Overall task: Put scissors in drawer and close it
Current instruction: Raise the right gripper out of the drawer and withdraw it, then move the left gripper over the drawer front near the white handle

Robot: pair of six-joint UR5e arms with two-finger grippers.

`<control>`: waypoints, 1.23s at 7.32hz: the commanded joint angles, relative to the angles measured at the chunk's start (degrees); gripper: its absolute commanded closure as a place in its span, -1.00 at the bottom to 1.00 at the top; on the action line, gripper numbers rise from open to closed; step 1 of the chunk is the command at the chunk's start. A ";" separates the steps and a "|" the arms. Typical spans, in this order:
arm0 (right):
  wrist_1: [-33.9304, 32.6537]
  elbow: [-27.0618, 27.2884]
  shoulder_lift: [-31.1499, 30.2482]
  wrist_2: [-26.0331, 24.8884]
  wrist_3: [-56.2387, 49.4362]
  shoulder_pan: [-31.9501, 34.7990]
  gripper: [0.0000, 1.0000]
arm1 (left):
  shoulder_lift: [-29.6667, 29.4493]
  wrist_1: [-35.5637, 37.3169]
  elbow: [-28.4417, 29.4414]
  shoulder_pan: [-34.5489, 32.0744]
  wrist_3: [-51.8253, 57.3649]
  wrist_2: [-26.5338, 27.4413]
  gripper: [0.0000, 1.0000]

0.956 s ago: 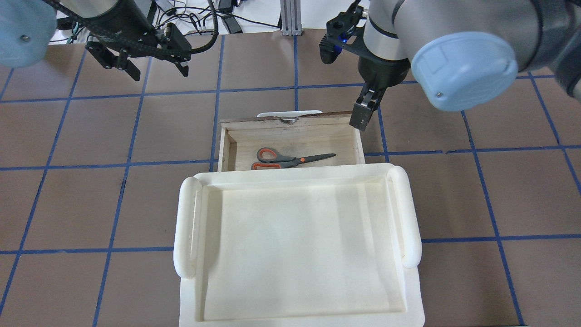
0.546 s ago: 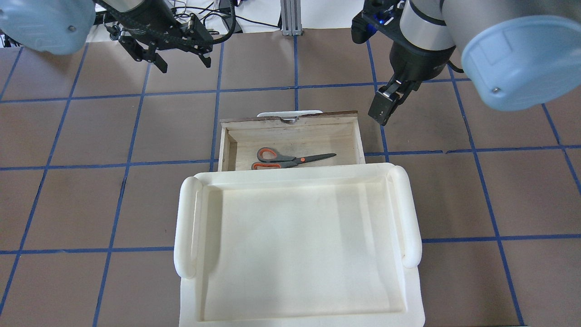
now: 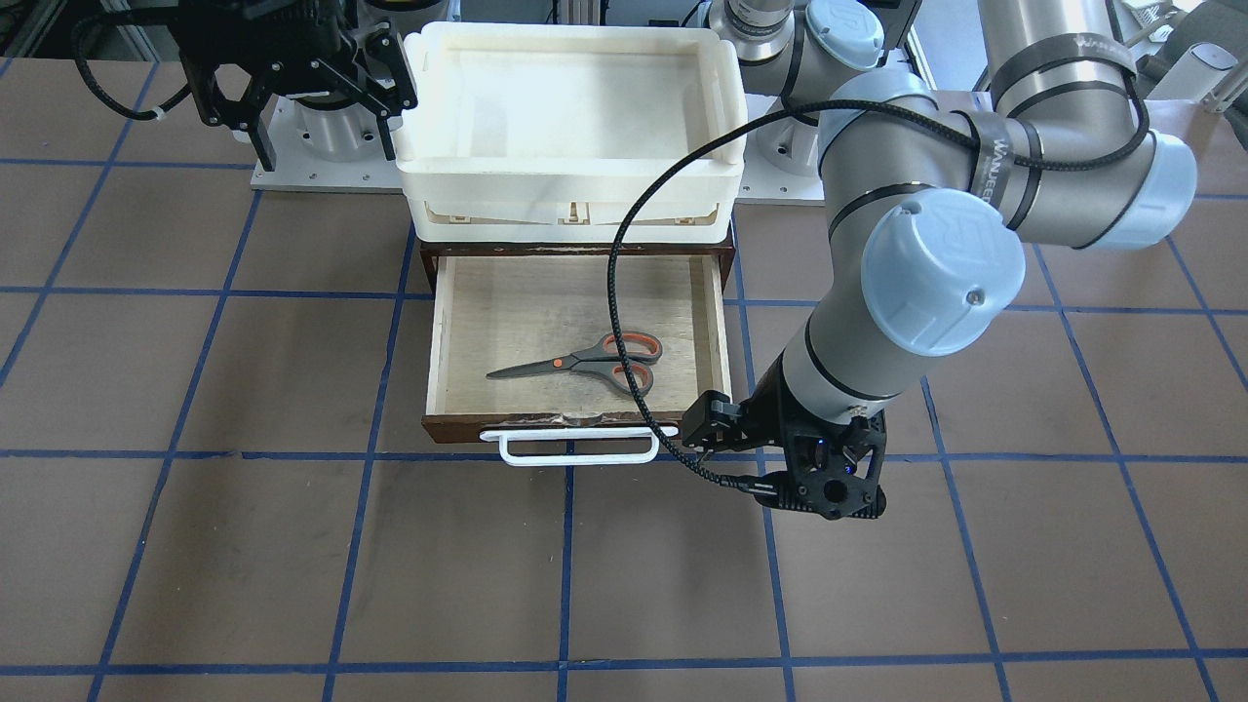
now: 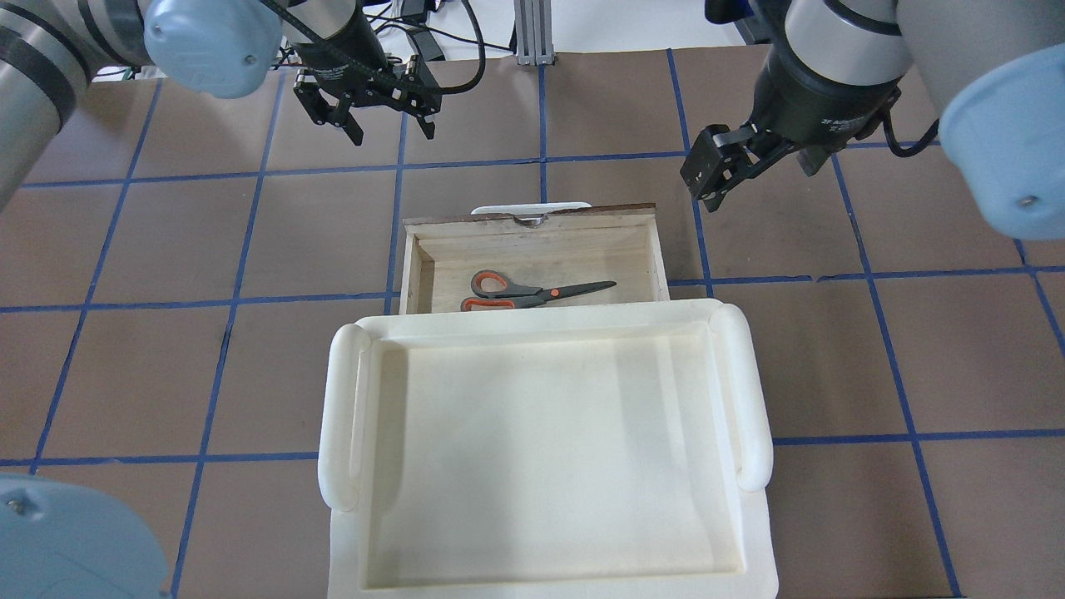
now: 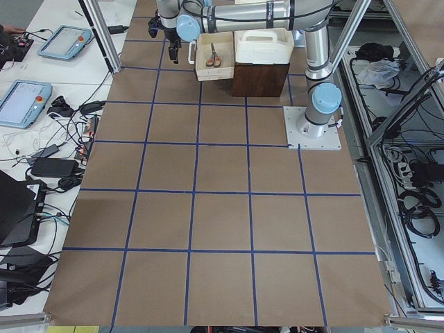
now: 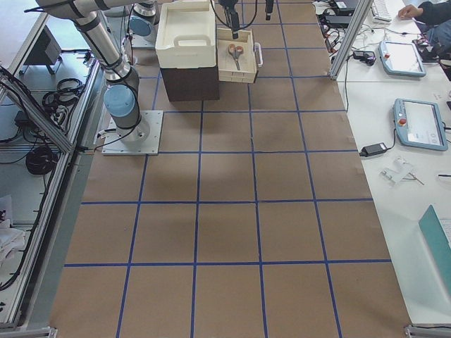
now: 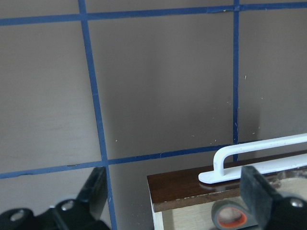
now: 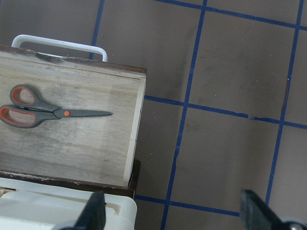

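The scissors point(image 4: 532, 293) lie flat inside the open drawer point(image 4: 532, 223), handles toward my left; they also show in the front view point(image 3: 585, 363) and the right wrist view point(image 8: 43, 111). The drawer's white bar handle point(image 4: 532, 207) faces away from me. My left gripper point(image 4: 393, 133) is open and empty, beyond the drawer's front and to the left of the handle point(image 7: 259, 151). My right gripper point(image 4: 717, 175) is open and empty, high above the table to the right of the drawer point(image 8: 72, 76).
A white plastic tray point(image 4: 341, 416) sits on top of the dark cabinet and covers the rear part of the drawer. The brown table with blue grid lines surrounds the cabinet. Cables and a metal post lie beyond the table's far edge.
My left gripper has moved right toward the area beyond the drawer's handle. My right gripper has drawn away from the drawer's right front corner, farther right and up, and its wrist has turned.
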 commanded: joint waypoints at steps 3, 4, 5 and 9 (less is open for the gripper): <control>-0.46 0.91 -0.51 0.09 11.45 -0.04 -1.00 | -8.44 0.53 5.58 -2.63 -5.11 0.05 -1.00; -0.72 1.18 -0.25 0.44 11.12 -0.04 -1.00 | -10.11 2.45 5.59 -2.90 -5.65 -0.04 -1.00; -0.64 1.27 -0.16 0.26 11.37 0.04 -1.00 | -11.00 2.55 5.59 -3.94 -6.35 0.05 -1.00; -0.99 1.53 0.02 0.61 15.13 -0.04 -1.00 | -14.52 1.86 5.59 -5.53 -7.94 -0.21 -1.00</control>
